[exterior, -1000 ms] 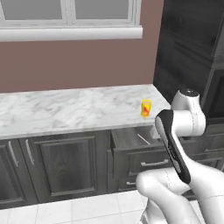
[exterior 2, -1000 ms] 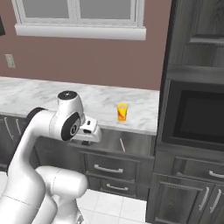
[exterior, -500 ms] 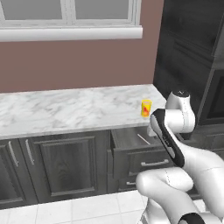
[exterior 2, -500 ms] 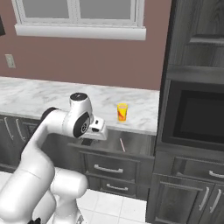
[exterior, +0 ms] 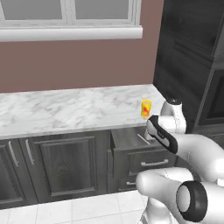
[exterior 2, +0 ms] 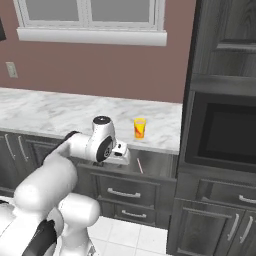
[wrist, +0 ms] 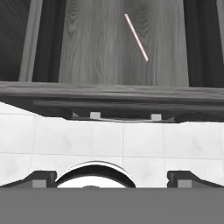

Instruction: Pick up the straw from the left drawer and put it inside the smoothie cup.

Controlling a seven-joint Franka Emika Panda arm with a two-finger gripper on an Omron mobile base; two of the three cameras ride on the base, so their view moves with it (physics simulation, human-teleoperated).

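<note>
The counter [exterior: 65, 111] is white marble with grey veining, its edge rounded. Below it the left drawer [wrist: 122, 48] stands pulled out — dark grey wood grain, flat bottom, silver bar handle. The tool [wrist: 112, 177] hangs above the drawer front, its 2 dark tips spread wide with nothing between them. The smoothie cup [exterior: 146, 108] — yellow, tapered, with a red-orange mark, no readable writing — stands on the counter. The straw [wrist: 136, 37], thin and pale pink, lies slanted on the drawer bottom.

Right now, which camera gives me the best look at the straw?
The hand view: the straw lies whole and diagonal on the open left drawer floor. Both base views show it as a thin pale sliver in the drawer, close beside the arm.
</note>
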